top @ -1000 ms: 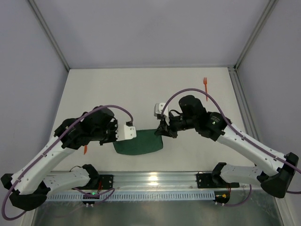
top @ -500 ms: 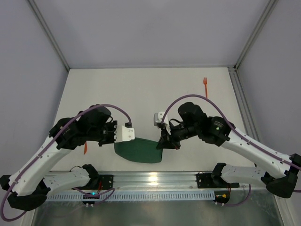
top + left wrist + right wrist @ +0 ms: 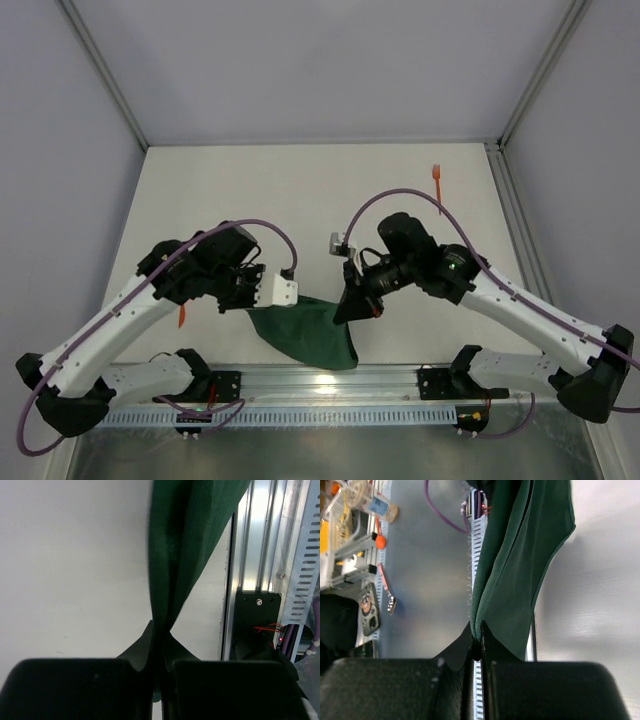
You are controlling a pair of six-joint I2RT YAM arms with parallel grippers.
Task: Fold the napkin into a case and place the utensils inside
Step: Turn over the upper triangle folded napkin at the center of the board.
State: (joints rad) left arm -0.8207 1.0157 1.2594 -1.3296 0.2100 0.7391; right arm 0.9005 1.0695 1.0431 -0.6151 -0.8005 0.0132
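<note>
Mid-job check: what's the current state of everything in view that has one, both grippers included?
Dark green soft cloth napkin: pinched at two spots, hanging bunched between the grippers, not yet a case.
Left gripper: shut on the napkin.
Right gripper: shut on the napkin.
Orange plastic fork: lying flat at the far right of the table, untouched.
Second thin orange utensil: lying on the table beside the left arm, partly hidden.

1 napkin (image 3: 310,335), 2 orange utensils, fork (image 3: 436,180) + 2nd piece (image 3: 181,318), 2 arms, left arm (image 3: 110,328) + right arm (image 3: 520,305)
</note>
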